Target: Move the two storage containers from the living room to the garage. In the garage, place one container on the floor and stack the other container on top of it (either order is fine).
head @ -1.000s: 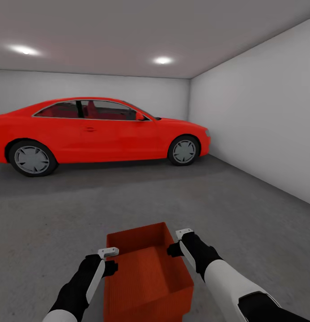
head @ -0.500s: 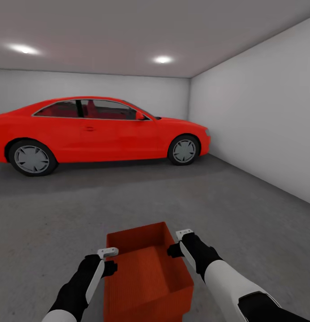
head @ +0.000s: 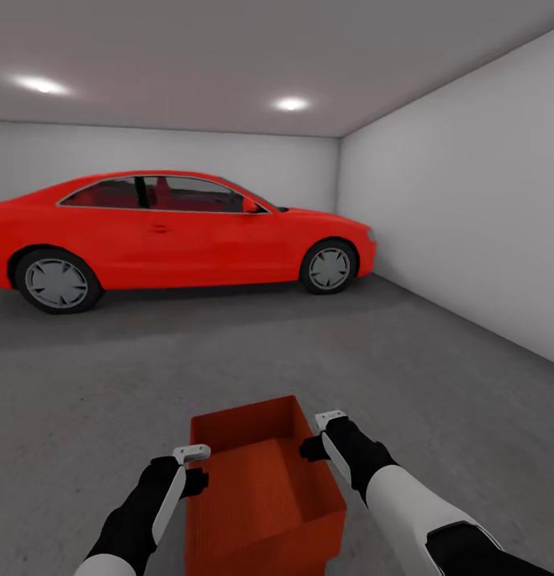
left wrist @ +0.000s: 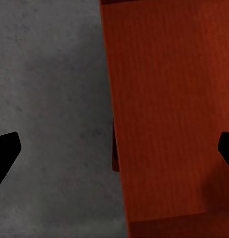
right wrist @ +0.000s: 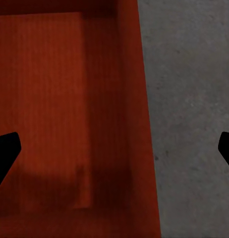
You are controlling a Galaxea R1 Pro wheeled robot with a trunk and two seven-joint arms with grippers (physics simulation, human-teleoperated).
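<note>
Container (head: 261,488): between both grippers, long axis pointing away from the robot.
Left gripper (head: 190,456): spread, astride left wall.
Right gripper (head: 330,419): spread, astride right wall.

1. The floor (head: 253,352): rough, mottled dark-grey concrete, running to the white walls at the back and at the right.
2. A red car (head: 173,232) stands on it at the far side, side-on, both visible wheels on the concrete, a shadow beneath.
3. A red-orange ribbed storage container (head: 261,488), lidless, sits in the near foreground; whether its base touches the concrete cannot be told.
</note>
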